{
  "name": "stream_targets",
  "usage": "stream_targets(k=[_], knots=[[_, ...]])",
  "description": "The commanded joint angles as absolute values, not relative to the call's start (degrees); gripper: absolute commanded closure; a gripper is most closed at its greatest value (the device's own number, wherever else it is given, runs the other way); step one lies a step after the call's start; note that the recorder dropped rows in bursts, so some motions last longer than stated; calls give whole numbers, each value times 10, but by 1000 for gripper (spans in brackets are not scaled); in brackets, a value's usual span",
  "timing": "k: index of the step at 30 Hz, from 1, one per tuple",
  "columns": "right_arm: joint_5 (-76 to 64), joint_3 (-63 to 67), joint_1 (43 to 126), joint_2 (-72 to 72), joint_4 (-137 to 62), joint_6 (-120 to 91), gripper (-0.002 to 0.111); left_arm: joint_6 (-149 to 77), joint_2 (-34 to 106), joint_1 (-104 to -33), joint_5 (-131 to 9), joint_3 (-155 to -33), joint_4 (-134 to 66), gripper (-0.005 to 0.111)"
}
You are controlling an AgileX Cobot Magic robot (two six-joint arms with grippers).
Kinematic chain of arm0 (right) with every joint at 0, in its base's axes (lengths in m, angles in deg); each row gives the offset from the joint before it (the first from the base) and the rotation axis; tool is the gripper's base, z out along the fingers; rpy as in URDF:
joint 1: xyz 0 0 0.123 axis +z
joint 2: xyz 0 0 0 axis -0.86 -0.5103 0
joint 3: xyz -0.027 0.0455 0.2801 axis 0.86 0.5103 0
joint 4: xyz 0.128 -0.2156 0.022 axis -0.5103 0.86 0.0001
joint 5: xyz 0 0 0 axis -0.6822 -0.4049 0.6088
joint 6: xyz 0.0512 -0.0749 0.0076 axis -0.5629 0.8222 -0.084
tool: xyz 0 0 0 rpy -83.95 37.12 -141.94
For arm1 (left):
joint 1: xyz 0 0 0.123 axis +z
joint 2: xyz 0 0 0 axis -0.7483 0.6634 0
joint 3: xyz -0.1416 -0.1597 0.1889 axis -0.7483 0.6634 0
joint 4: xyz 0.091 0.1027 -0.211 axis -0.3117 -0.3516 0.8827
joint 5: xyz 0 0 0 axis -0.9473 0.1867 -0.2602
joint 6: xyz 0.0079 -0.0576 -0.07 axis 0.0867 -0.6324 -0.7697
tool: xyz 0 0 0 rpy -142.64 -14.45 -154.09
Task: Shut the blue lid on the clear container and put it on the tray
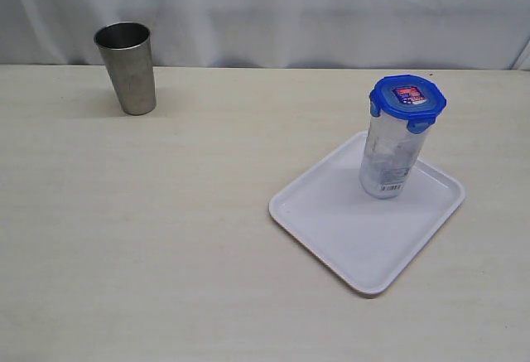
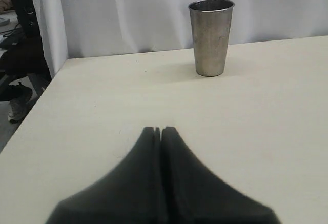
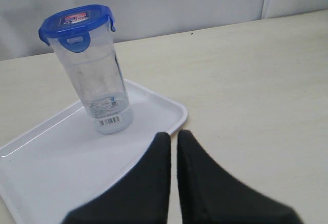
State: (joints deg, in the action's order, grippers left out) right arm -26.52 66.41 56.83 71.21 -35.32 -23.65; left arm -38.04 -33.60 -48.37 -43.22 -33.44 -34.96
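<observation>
- The clear container [image 1: 387, 163] stands upright on the white tray [image 1: 331, 221], toward its far side, with the blue lid [image 1: 407, 97] seated on top, flaps down, a red-and-white sticker on it.
- The tray lies right of centre on a pale table [image 1: 166, 238]; a steel tumbler [image 1: 127, 68] stands well apart, far left, before a white curtain [image 1: 290, 6].
- The left gripper [image 2: 158, 130] and right gripper [image 3: 173, 134] are both closed and empty.

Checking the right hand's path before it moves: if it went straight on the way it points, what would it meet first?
Probably the corner of the tray, just ahead of the shut right hand. The container stands off that line. Depth is unclear.
</observation>
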Motion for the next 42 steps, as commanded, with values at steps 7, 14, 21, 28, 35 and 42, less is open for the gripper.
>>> stream_targets(k=[7,14,21,28,35,42], knots=[[-263,665,568,715,-353,-237,104,-397,-337,-482,-432,-332,-357,107],[-263,665,568,715,-353,-237,104,-397,-337,-482,-433,-332,-357,107],[-263,665,568,715,-353,-237,104,-397,-337,-482,-433,-332,-359,107],[-263,665,568,715,-353,-237,104,-397,-337,-482,-433,-332,-359,107],[-263,665,568,715,-353,-237,104,-397,-337,-482,-433,-332,-359,107],[-263,665,568,715,-353,-237,104,-397,-337,-482,-433,-332,-359,107]])
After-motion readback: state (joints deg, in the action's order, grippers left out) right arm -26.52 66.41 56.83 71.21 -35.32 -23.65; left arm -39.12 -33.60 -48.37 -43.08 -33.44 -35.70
